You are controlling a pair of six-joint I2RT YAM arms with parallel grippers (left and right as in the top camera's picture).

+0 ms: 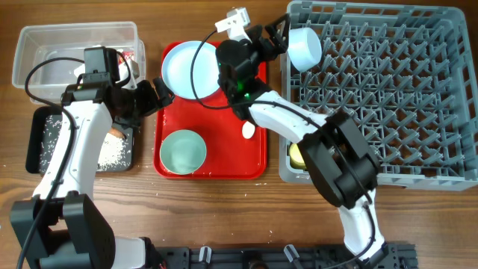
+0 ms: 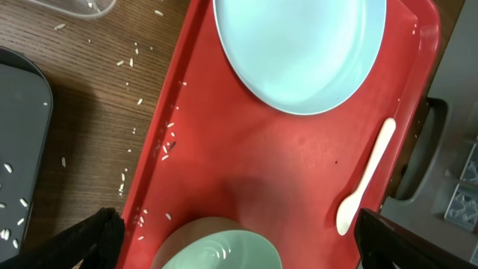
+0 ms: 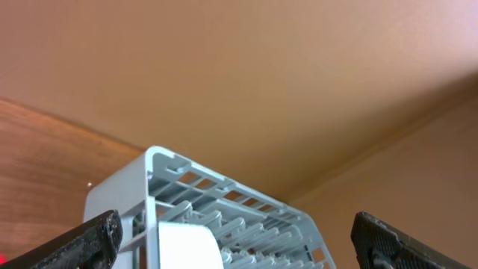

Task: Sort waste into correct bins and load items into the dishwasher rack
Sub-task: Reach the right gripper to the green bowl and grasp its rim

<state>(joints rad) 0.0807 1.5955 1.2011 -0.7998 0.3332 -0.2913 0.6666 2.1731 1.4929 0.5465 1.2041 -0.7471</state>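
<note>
My left gripper [image 1: 159, 93] is open at the left edge of the flat red serving tray [image 1: 213, 168]. In the left wrist view its jaws [image 2: 239, 233] hang open above the mint-green bowl [image 2: 216, 252], apart from it. The pale blue plate [image 2: 299, 52] and the white spoon [image 2: 366, 179] lie on the same tray. My right gripper [image 1: 281, 36] is wide open at the far-left corner of the grey dishwasher rack [image 1: 388, 90]. The pale blue bowl [image 1: 305, 46] lies tilted there, beyond the jaws [image 3: 239, 239]. The yellow cup [image 1: 296, 155] sits in the rack.
The clear tub [image 1: 75, 41] stands at the back left with a red-and-white wrapper [image 1: 131, 57] in it. The black tray [image 1: 45, 142] in front of it holds rice grains and a brown scrap [image 1: 116, 133]. Loose rice [image 2: 134, 56] lies on the wood and the red tray.
</note>
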